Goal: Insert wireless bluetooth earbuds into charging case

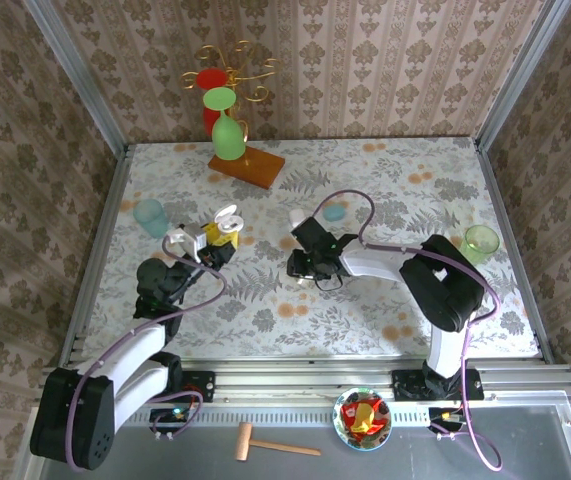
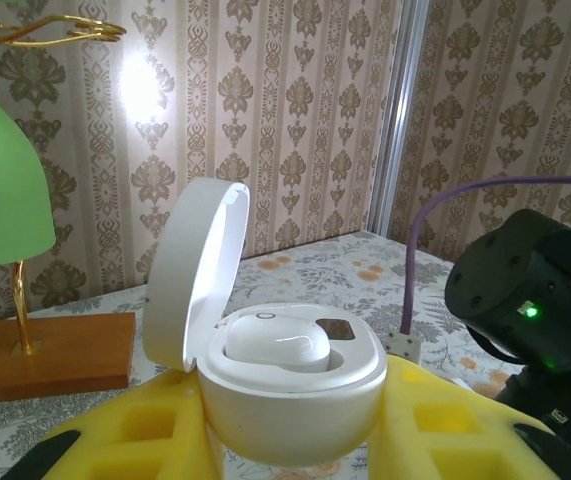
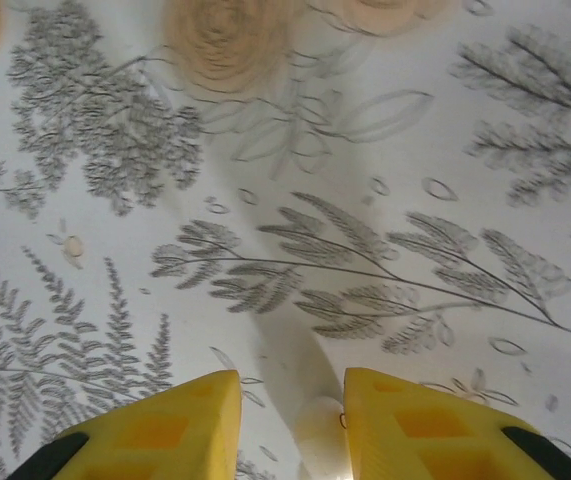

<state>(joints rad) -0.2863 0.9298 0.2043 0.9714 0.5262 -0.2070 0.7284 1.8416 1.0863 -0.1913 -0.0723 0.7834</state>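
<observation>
Left end effector (image 2: 295,440) clamps open charging case (image 2: 295,400), seated earbud (image 2: 277,343) inside | right end effector (image 3: 293,430) narrow, loose earbud (image 3: 322,440) between fingers, grip unclear

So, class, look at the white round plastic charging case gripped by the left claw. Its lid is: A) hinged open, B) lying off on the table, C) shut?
A: the white round plastic charging case in the left claw has its lid standing up, a white earbud seated inside.

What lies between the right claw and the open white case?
Nothing: in the top external view, the patterned table is bare between the right claw and the open white case.
</observation>
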